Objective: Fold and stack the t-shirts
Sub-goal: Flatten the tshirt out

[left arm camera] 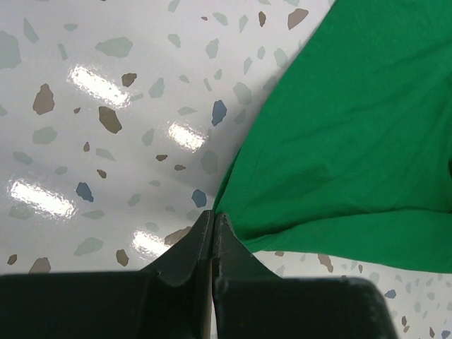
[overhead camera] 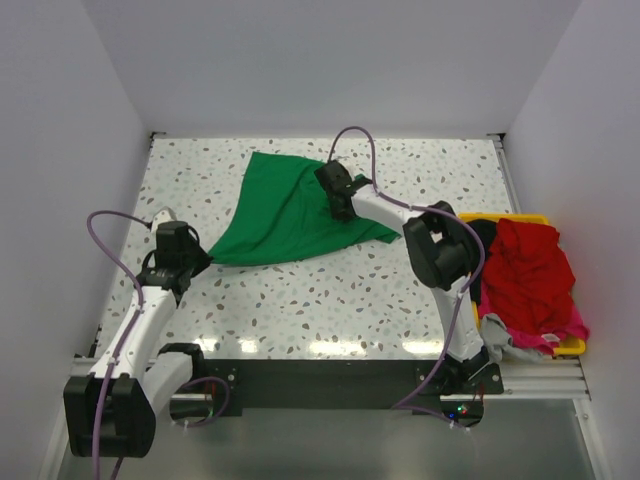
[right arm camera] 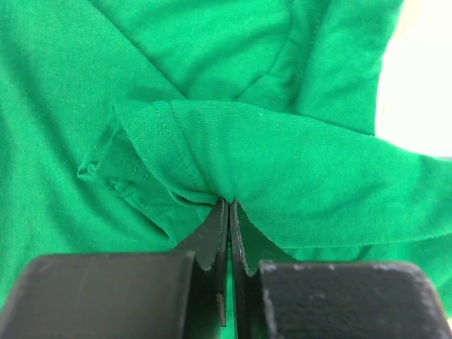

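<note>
the speckled table [overhead camera: 300, 310] is carrying the green t-shirt [overhead camera: 285, 215], lying stretched across its middle. red and pink shirts [overhead camera: 530, 270] are spilling from the yellow bin [overhead camera: 570, 347] at the right. the left gripper [left arm camera: 214, 215] is pinching the green t-shirt's near corner tight, and the right gripper [right arm camera: 228, 205] is clamping a bunched fold.

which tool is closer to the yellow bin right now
Right. The right tool pinches the green t-shirt near mid-table, a short way left of the yellow bin. The left tool pinches the shirt's near-left corner, much farther from the bin.
</note>
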Controlling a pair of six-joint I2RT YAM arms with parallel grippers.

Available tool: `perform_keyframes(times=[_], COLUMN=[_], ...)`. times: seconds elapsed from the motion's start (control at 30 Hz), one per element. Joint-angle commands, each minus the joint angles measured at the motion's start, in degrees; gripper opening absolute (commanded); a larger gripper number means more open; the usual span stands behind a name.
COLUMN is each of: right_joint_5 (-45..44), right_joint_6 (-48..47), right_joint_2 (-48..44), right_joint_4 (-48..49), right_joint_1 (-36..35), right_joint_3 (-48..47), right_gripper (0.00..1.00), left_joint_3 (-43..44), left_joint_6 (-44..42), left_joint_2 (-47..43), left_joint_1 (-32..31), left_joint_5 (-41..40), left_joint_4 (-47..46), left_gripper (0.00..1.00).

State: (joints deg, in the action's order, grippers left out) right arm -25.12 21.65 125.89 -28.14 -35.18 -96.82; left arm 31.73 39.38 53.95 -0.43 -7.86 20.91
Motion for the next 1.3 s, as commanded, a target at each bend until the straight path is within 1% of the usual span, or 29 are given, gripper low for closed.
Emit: perform_keyframes(times=[0.0,0.07,0.2,0.27,0.3,0.33,0.53,0.57,0.63,0.67,0.7,0.73,0.77,0.8,0.83,0.87,0.9,0.93,0.97,1.0,1.03,1.07,1.1,1.13,1.17,1.23,1.27], right_joint_5=[-4.23,-4.76,-4.5,-4.15,-3.62,-3.44,-0.55,0.07,1.48,2.18,2.71,3.84,5.94,7.44,8.68,11.65,12.9,13.95,15.18,17.37,18.78,20.1,23.51,24.93,25.38,29.41,30.39], right_joint_6=[-0.38,-0.56,-0.64,-0.73,-0.73,-0.47,1.63,2.08,3.22,3.83,4.45,5.67,6.47,7.61,10.32,11.82,13.32,16.99,18.76,20.61,24.11,25.62,26.85,28.87,29.58,30.12,29.86], right_joint_2=[-5.72,-7.57,-14.07,-18.12,-19.35,-22.23,-33.5,-37.43,-41.75,-43.95,-49.02,-51.59,-54.14,-60.43,-63.54,-67.49,-74.23,-78.21,-81.47,-84.46,-91.1,-93.78,-96.94,-100.8,-102.32,-103.82,-104.35], right_joint_4=[-3.05,-3.59,-5.16,-5.69,-6.39,-6.75,-7.45,-7.54,-7.28,-7.19,-6.76,-6.32,-5.79,-5.44,-5.17,-5.0,-4.82,-5.17,-6.04,-8.14,-9.29,-10.08,-10.7,-10.79,-11.14,-12.37,-13.16], right_joint_1=[0.46,0.99,2.66,3.8,4.24,4.85,6.96,6.97,7.05,6.97,6.97,7.05,6.97,6.88,6.96,6.88,6.88,6.79,6.79,6.79,6.79,6.79,6.79,6.88,6.79,6.79,6.88], right_joint_3=[-3.2,-2.94,-1.8,-0.84,-0.4,0.13,9.44,12.85,17.08,21.97,24.8,27.79,34.35,37.89,41.5,48.84,52.57,56.0,62.04,64.62,66.82,70.67,72.45,73.86,75.44,75.98,75.72], right_gripper=[0.0,0.0,0.0,0.0,0.0,0.0,0.0,0.0,0.0,0.0,0.0,0.0,0.0,0.0,0.0,0.0,0.0,0.0,0.0,0.0,0.0,0.0,0.0,0.01,0.02,0.03,0.07], left_joint_3=[2.99,3.6,5.27,6.24,6.59,7.03,9.05,9.4,10.19,10.37,10.46,10.55,10.38,9.85,9.59,9.41,9.23,9.06,9.06,9.06,9.06,9.06,8.71,8.44,8.27,7.65,7.56], left_joint_6=[-1.49,-1.76,-2.37,-2.81,-2.99,-3.16,-4.57,-4.83,-5.62,-5.89,-6.15,-6.67,-6.94,-7.47,-7.73,-8.08,-8.43,-8.52,-8.61,-8.7,-8.79,-8.79,-8.79,-8.7,-8.53,-7.83,-7.56], left_joint_2=[0.01,0.01,0.45,0.89,1.06,1.41,1.68,1.59,1.24,1.15,0.89,0.45,0.1,-0.51,-0.69,-0.95,-1.13,-1.31,-1.31,-1.39,-1.31,-1.31,-1.22,-1.13,-1.04,-0.69,-0.52], left_joint_1=[0.43,0.43,0.43,0.43,1.73,1.74,3.85,4.29,4.91,5.43,5.7,6.05,6.4,6.58,7.01,7.28,7.54,8.15,8.42,8.6,8.86,9.04,9.21,9.3,9.39,9.39,9.39], left_joint_5=[-0.31,-0.75,-1.46,-1.81,-1.81,-1.81,-1.81,-1.81,-1.64,-1.55,-1.46,-1.46,-1.55,-1.63,-1.63,-1.72,-1.72,-1.64,-1.2,-1.11,-0.93,-0.58,-0.32,0.03,0.99,2.05,3.1], left_joint_4=[0.1,0.19,0.98,1.15,1.24,1.24,1.94,2.21,2.56,2.82,3.09,3.09,3.17,3.18,3.18,3.35,3.44,3.61,3.88,4.05,4.23,4.4,4.49,4.32,4.06,3.53,3.27], left_gripper=[0.0,0.0,0.0,0.0,0.0,0.0,0.0,0.0,0.0,0.0,0.0,0.0,0.0,0.0,0.0,0.0,0.0,0.0,0.0,0.0,0.0,0.0,0.0,0.0,0.0,0.0,0.0])
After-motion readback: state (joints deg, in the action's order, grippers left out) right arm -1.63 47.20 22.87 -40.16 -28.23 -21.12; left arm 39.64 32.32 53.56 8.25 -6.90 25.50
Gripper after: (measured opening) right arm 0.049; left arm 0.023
